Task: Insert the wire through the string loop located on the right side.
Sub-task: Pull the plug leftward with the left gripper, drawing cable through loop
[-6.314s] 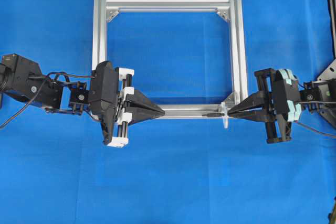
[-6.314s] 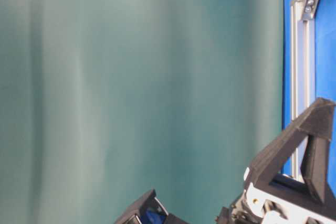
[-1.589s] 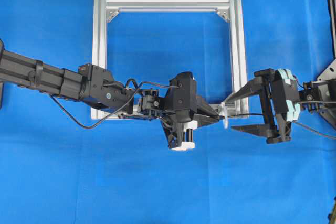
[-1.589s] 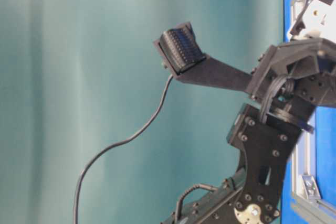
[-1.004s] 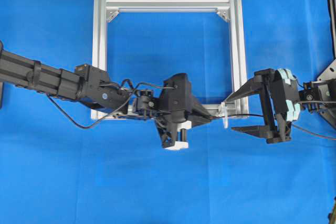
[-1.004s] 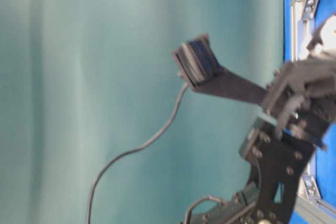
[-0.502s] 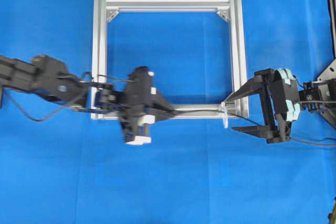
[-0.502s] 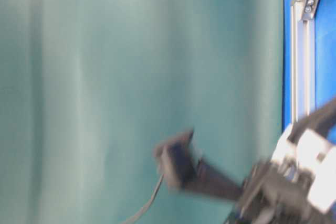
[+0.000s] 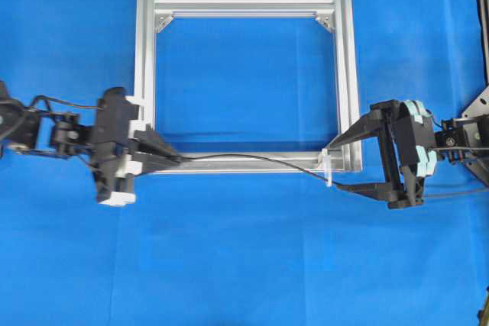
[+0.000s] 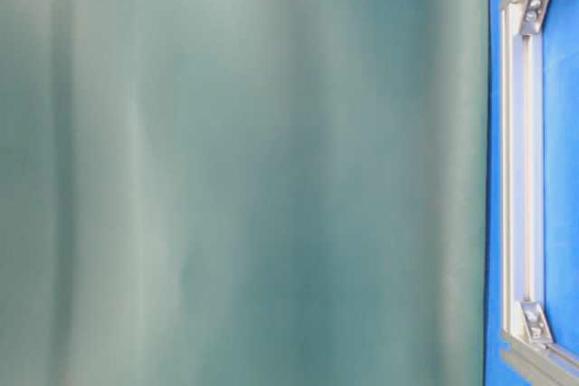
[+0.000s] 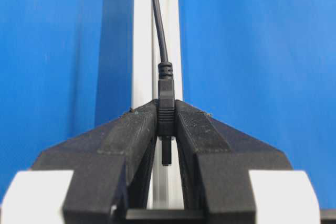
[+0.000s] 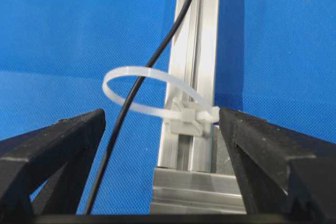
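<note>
Overhead view shows the left gripper (image 9: pixel 174 159) pulled far back to the left end of the silver frame's (image 9: pixel 145 74) lower bar; a second ago it was close beside the string loop (image 9: pixel 327 167) at the right corner. Its fingers stay clenched on the plug of the wire (image 9: pixel 252 159), and the left wrist view confirms this: the slim plug (image 11: pixel 166 114) sits pinched between the two black pads, its tip pointing back toward the camera and the cable running away along the bar.

That retreat has drawn the wire out along the bar, so a long thin black line now stretches from the left gripper to the loop and on past it toward the right gripper (image 9: pixel 335 166). In the right wrist view the wire (image 12: pixel 134 93) passes through the whitish loop (image 12: pixel 152 90), which stands out from the frame just ahead of that gripper.

The right gripper has not moved; its fingers are spread wide on either side of the loop, holding nothing.

Judging from this, the threading itself looks done, and the pull-through seems to be taking up slack.
</note>
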Available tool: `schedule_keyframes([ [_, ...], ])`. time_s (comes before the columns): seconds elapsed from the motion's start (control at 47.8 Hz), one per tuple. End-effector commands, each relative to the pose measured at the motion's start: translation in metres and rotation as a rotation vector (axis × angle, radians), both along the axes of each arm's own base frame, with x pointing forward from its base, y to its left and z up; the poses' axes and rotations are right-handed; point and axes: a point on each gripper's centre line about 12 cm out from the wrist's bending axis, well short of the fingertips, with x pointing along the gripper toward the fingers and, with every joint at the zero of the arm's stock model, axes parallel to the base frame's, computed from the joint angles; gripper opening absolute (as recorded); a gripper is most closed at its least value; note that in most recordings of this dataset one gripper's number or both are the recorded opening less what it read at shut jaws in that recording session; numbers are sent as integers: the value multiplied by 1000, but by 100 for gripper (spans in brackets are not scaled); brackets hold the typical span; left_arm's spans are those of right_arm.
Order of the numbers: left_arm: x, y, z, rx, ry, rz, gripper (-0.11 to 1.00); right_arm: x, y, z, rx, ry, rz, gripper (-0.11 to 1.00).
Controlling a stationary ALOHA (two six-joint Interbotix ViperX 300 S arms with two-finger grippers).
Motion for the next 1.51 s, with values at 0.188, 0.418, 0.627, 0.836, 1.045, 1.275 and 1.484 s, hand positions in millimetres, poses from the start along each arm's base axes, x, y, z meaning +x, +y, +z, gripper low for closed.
schedule_keyframes([
  [0.188, -49, 5, 5, -2, -20, -10, 8, 4, 1, 4, 2, -17, 4, 95],
  [0.418, -69, 7, -4, 13, 46, -20, 8, 4, 2, 4, 1, -11, 4, 95],
  [0.627, -69, 7, -5, 11, 67, -20, 8, 4, 2, 3, 1, -5, 5, 95],
  [0.836, -70, 7, -5, 10, 62, -19, 8, 5, 2, 4, -3, -8, 7, 95],
  [1.045, -70, 8, -7, 6, 78, -11, 38, 5, 2, 4, -4, -8, 7, 95],
  [1.275, -72, 12, -12, 11, 125, 5, 82, 4, 2, 3, -6, 5, 9, 95],
  [1.484, -66, 11, -6, 6, 112, 6, 78, 4, 1, 11, -9, -12, 10, 95],
])
